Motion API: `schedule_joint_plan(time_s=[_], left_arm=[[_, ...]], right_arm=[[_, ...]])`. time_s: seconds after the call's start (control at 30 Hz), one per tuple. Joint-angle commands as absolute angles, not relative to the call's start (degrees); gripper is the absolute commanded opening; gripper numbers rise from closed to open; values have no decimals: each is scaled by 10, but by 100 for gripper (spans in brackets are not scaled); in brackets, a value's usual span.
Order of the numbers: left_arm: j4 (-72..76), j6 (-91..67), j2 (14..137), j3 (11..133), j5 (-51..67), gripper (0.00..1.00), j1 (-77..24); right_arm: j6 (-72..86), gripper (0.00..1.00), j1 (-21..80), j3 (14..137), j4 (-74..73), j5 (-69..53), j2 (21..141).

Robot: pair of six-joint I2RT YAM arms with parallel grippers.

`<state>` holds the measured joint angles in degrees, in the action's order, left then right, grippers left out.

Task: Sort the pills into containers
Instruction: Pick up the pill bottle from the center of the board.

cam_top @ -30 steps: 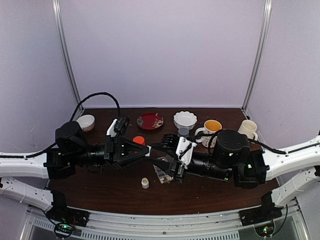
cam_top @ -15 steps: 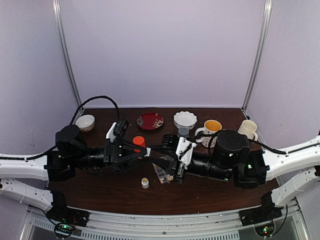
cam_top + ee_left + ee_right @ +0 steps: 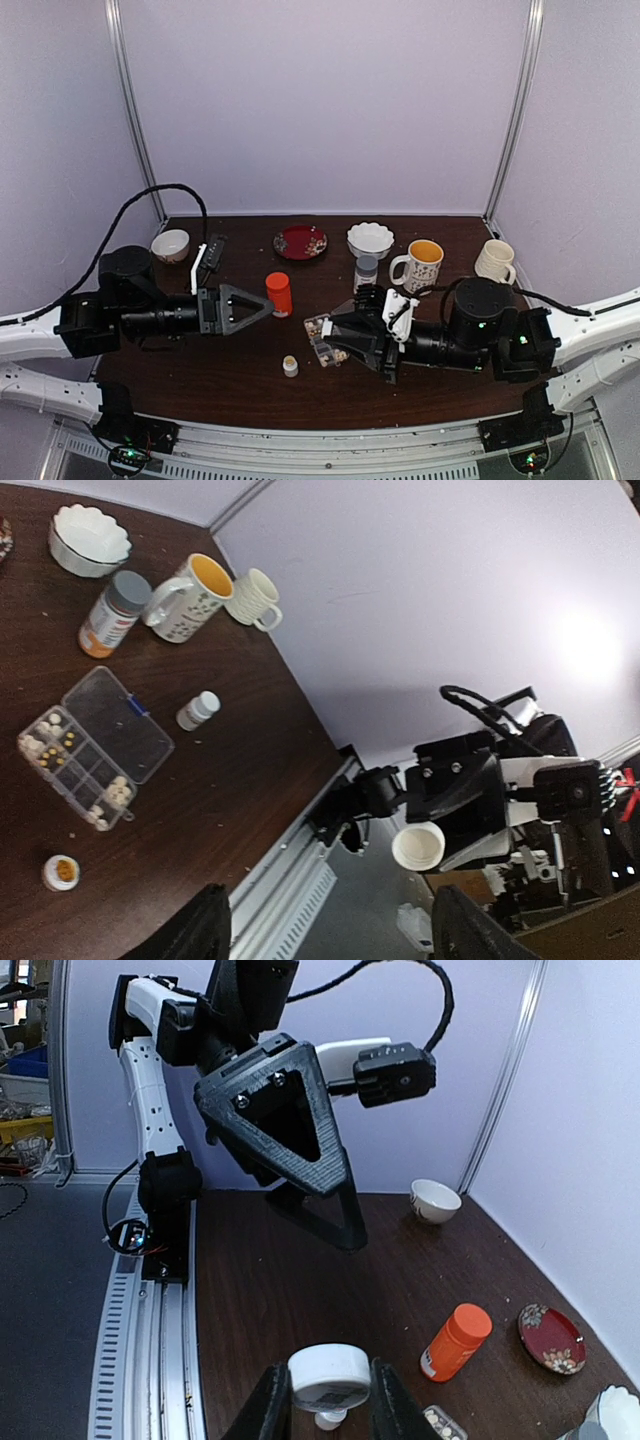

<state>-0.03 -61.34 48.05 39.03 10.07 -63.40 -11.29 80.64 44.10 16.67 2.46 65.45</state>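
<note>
Over the dark table (image 3: 220,385) in the top view, the left gripper (image 3: 262,306) hangs spread and empty near the orange bottle (image 3: 279,293). The right gripper (image 3: 336,336) is high above the table.

Left wrist view: the pill box lies open, with pills (image 3: 118,790) in several cells.

Right wrist view: the fingers (image 3: 270,1405) pinch a small white bottle (image 3: 330,1375), and a corner of the box shows below.

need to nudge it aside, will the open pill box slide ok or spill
The pill box looks like thin clear plastic, so probably light and likely to skid when pushed. Its lid lies open, so a jolt could well bounce pills out of it.
</note>
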Motion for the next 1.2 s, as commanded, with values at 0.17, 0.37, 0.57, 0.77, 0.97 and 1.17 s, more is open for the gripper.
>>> schedule_joint_plan(time_s=[0.17, 0.37, 0.57, 0.77, 0.97, 1.17], left_arm=[[-90, -330, 491, 336, -68, 79, -651], [25, -137, 530, 285, -80, 88, -700], [111, -52, 572, 215, -61, 82, -708], [205, -57, 638, 171, -83, 77, -708], [306, -75, 719, 139, -127, 75, -708], [394, -90, 820, 136, -151, 69, -706]], right_arm=[[-3, 13, 803, 403, 64, -19, 633], [0, 13, 792, 390, 55, -11, 613], [0, 13, 779, 392, 43, -24, 610], [-1, 12, 769, 390, 39, -38, 603], [0, 12, 762, 385, 36, -50, 592], [0, 12, 757, 368, 35, -51, 574]])
